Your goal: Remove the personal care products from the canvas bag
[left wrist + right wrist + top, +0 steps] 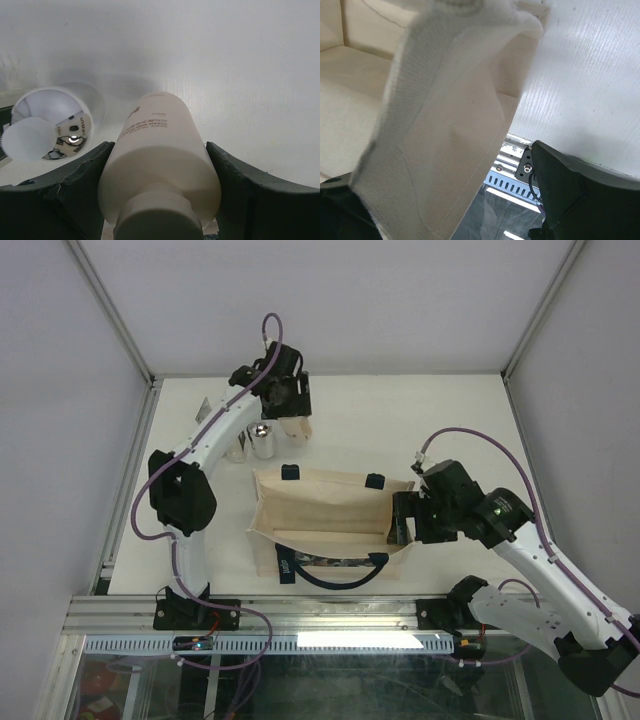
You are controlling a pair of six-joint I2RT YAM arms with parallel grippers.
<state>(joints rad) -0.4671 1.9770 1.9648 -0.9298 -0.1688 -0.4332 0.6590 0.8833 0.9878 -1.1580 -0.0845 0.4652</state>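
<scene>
The left claw (294,418) reaches to the far side of the worktop (450,420) and pinches the beige bottle (160,145), its dark fingers (75,185) pressed against the bottle's two sides. The bottle hangs cap end toward the wrist, and from these views it is hard to say whether its base touches the surface. Just beside it, toward the left wall, stands the silvery bottle (261,441), with the clear bottle (237,449) next to that and the flat tube (203,408) farther out near the left edge. All four products are out of the canvas bag (320,515) and lie beyond its far rim. The bag sits in the middle of the worktop, mouth open upward, its navy handle (345,578) and small label (285,565) on the near side. The right claw (398,522) is at the bag's right end with its jaws spread wide. The canvas end wall hangs between them, and in the right wrist view the fabric is clear of the right-hand finger (570,195).
</scene>
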